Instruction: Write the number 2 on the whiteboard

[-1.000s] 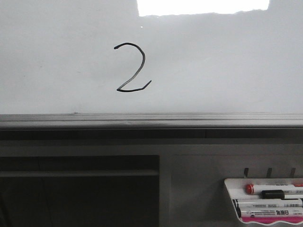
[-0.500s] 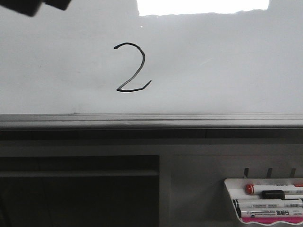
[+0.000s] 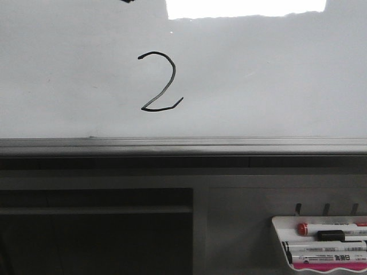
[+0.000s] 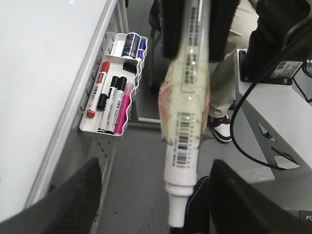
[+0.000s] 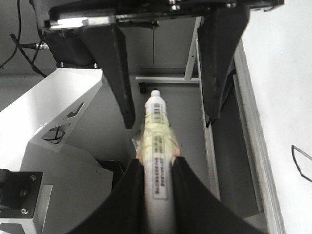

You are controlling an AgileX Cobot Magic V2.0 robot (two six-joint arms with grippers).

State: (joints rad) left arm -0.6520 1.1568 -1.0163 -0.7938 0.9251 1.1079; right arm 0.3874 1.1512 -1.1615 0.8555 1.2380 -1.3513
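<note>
A black number 2 stands finished on the whiteboard, left of the board's centre and above its grey lower rail; an edge of the stroke also shows from the right wrist view.

Below the rail at the right hangs a white tray of markers. It holds a red-capped marker, a black-capped one and two white-barrelled markers above a pink piece along the front. From the left wrist the same tray shows two compartments: the nearer one holds a red-capped marker, two black-capped markers and a pink one, while the farther one holds a dark blue cylinder beside a blue marker.

The right tool is clenched on a white marker wrapped in yellowish tape, its cap end pointing away from the fingers. The left tool stands released, its dark fingers spread wide, with that taped marker between them, touching neither.
</note>
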